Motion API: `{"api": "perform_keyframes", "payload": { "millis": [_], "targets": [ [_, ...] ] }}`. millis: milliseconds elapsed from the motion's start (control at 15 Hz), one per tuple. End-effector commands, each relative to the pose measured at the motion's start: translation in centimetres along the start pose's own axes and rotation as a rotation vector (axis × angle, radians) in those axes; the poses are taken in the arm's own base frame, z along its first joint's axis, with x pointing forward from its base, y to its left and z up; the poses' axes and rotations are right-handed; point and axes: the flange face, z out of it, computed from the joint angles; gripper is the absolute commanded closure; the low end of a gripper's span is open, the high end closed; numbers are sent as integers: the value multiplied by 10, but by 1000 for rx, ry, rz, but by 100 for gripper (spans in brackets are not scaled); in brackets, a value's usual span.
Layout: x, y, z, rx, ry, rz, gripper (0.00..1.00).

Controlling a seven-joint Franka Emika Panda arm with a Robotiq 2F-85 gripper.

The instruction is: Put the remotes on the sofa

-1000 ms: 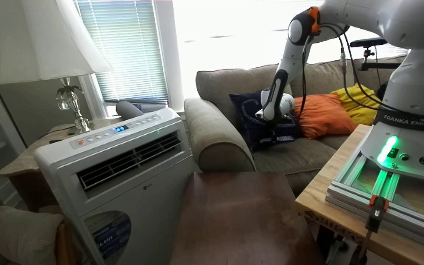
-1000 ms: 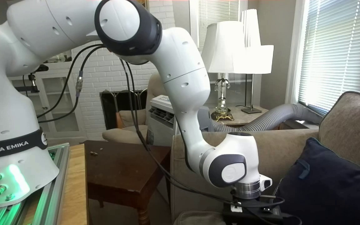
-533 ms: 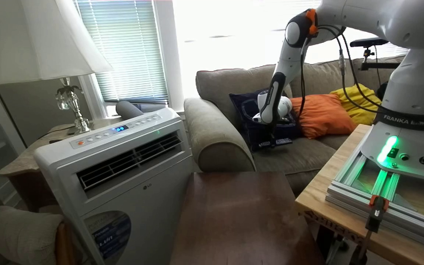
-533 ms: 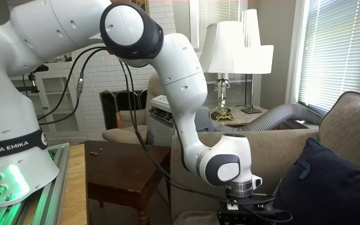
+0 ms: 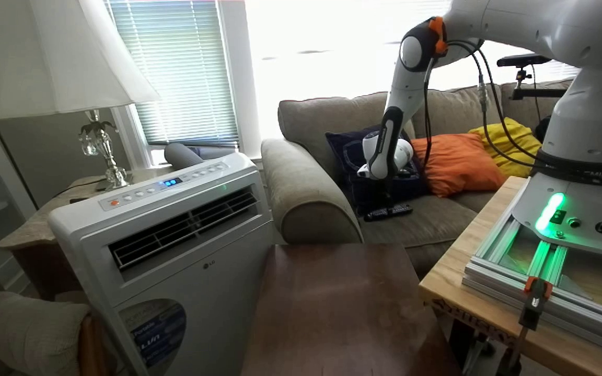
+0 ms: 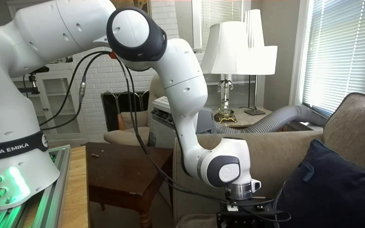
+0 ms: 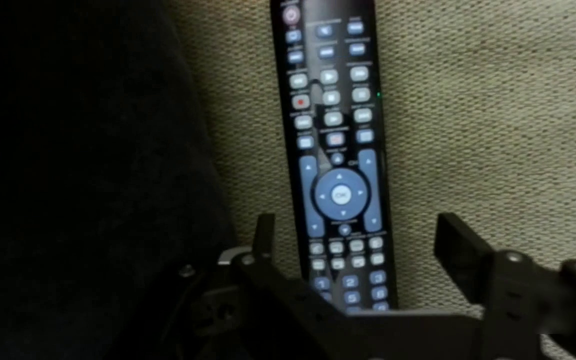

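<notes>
A black remote (image 7: 340,195) with blue and pale buttons lies face up on the woven seat of the grey-beige sofa (image 7: 493,125). In an exterior view the same remote (image 5: 399,210) rests on the sofa (image 5: 437,222), just in front of the navy pillow. My gripper (image 7: 355,237) is open above it, its fingers (image 7: 460,255) apart on either side of the remote's lower half, with seat fabric showing between each finger and the remote. The remote's bottom end is hidden behind the gripper. In an exterior view the gripper's fingers fall below the picture's edge.
The navy pillow (image 5: 350,172) leans close beside the gripper, with an orange cushion (image 5: 460,162) beyond. The sofa's padded arm (image 5: 311,193) stands on one side. A brown wooden table (image 5: 343,303) and a white air conditioner (image 5: 186,250) are nearby.
The gripper has opened and let go of the remote, which has dropped from between the fingers onto the seat. The arm has shifted slightly toward the sofa's padded arm and lower.
</notes>
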Motion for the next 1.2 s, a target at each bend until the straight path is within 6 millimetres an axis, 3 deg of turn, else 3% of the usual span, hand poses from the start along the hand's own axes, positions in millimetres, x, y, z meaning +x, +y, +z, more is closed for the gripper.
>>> {"api": "perform_keyframes", "payload": {
  "millis": [0,267,600,933,1133],
  "targets": [
    [-1,-6,-34,77,-23,108,0],
    [-2,-11,-104,177,-55,258,0],
    [3,-16,-206,142,-76,534,0],
    [9,-53,-302,237,-70,755,0],
    [11,-65,-340,311,-27,884,0]
  ]
}}
